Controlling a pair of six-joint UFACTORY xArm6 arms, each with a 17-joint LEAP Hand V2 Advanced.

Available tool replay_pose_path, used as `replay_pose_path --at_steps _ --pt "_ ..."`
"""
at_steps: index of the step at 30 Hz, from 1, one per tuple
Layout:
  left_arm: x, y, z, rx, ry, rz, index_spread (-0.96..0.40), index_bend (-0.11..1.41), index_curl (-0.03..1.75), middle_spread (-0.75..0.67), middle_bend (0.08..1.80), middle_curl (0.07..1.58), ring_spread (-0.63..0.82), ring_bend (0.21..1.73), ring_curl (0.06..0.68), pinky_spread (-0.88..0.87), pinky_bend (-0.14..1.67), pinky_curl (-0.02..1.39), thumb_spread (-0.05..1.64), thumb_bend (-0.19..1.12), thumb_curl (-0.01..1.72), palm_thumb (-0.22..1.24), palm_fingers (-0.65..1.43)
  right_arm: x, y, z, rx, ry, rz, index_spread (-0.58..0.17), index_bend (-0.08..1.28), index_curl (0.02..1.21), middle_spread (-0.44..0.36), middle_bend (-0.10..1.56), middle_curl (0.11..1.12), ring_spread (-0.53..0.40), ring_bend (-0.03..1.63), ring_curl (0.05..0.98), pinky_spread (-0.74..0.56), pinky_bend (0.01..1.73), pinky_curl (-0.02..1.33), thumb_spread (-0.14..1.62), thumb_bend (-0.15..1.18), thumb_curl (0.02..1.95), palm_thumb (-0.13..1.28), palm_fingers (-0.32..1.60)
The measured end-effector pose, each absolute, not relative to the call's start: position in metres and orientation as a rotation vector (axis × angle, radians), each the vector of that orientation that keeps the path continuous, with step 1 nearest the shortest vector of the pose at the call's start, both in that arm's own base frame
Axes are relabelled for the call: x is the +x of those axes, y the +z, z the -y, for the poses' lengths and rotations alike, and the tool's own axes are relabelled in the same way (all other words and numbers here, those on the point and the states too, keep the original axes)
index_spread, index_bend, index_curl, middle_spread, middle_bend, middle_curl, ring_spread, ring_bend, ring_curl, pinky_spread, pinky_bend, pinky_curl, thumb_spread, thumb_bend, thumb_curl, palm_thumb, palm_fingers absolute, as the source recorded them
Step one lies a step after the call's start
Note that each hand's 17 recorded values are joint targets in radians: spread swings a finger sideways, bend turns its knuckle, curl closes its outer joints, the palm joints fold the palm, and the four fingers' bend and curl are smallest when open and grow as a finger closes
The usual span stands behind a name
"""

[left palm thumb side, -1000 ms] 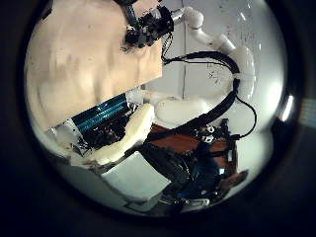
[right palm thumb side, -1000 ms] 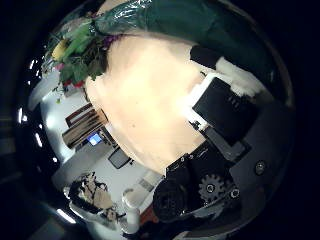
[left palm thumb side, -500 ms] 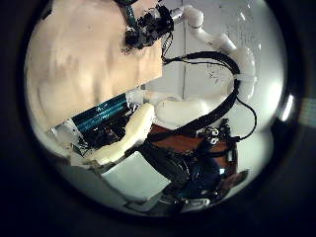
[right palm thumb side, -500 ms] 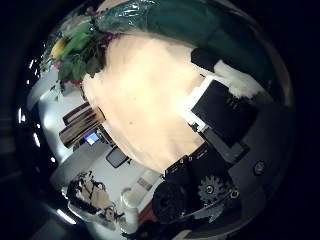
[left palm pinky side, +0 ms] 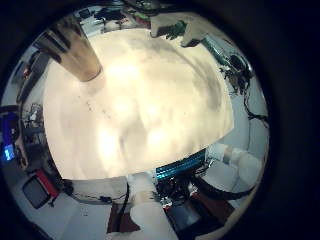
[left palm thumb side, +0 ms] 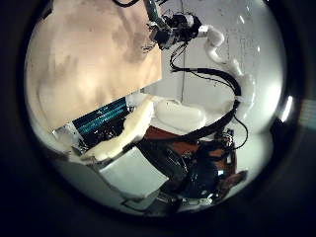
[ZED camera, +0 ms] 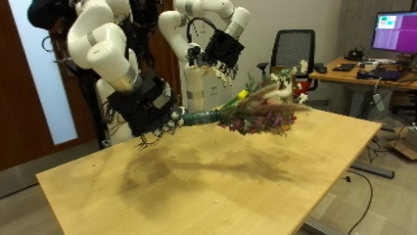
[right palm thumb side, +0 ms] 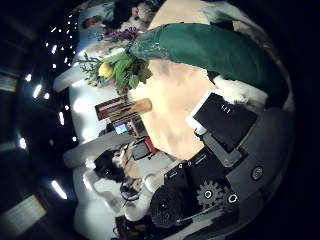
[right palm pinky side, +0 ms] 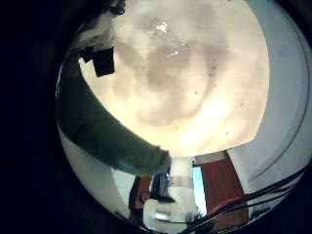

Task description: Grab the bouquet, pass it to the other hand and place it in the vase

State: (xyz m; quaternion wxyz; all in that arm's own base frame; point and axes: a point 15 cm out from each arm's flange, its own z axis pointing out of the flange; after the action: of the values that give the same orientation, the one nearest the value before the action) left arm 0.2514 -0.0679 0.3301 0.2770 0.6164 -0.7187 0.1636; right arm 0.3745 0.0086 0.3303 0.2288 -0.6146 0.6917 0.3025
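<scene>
Pale table (left palm pinky side: 140, 110) fills most of the frame. Vase (left palm pinky side: 75, 52) stands on it, upper left. Near the top edge, a hand (left palm pinky side: 183, 27) over the table's far edge. Lower centre, past the near edge: this palm's own white arm (left palm pinky side: 150, 210).

I see the bouquet (ZED camera: 260, 106) held clear above the desk (ZED camera: 221, 186), lying roughly level, its dark green wrapped stem end in the right hand (ZED camera: 154, 108) and its flower head pointing away from that hand. The head carries green leaves, yellow and pale blooms and a purplish cluster underneath. In the left little finger side palm view I see the vase (left palm pinky side: 75, 50), a brown, ribbed, tube-like vessel standing upright near a far edge of the desk.
</scene>
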Motion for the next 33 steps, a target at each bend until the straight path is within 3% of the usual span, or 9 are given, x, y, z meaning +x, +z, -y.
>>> replay_pose_path --at_steps 12,19,33 --pt "0.291 0.379 0.086 1.607 0.832 1.756 0.13 0.19 0.42 0.15 0.33 0.37 0.41 0.55 0.164 0.41 0.18 0.2 1.03 -0.03 0.29 0.37 0.38 0.364 0.414 -0.029 -1.531 0.898 -1.385 -0.273 1.03 0.98 -0.139 1.29 0.81 -0.192 1.44 0.643 -0.21 1.25 0.81 0.32 -0.01 0.96 1.23 1.1" --pt "0.315 0.414 0.1 1.518 1.079 1.633 0.16 0.15 0.39 0.16 0.33 0.37 0.38 0.59 0.162 0.38 0.2 0.22 0.98 -0.04 0.28 0.3 0.35 0.343 0.41 -0.064 -1.597 1.073 -1.065 -0.262 1.05 0.98 -0.14 1.29 0.82 -0.191 1.44 0.643 -0.22 1.21 0.87 0.27 -0.02 0.96 1.23 1.11" --pt "0.331 0.432 0.125 1.295 1.145 1.55 0.22 0.15 0.31 0.25 0.32 0.36 0.38 0.68 0.166 0.36 0.3 0.27 0.86 -0.03 0.3 0.2 0.26 0.319 0.396 -0.14 -1.733 1.255 -0.768 -0.255 1.06 0.97 -0.139 1.3 0.82 -0.184 1.44 0.647 -0.23 1.14 0.97 0.22 -0.02 0.96 1.21 1.11"
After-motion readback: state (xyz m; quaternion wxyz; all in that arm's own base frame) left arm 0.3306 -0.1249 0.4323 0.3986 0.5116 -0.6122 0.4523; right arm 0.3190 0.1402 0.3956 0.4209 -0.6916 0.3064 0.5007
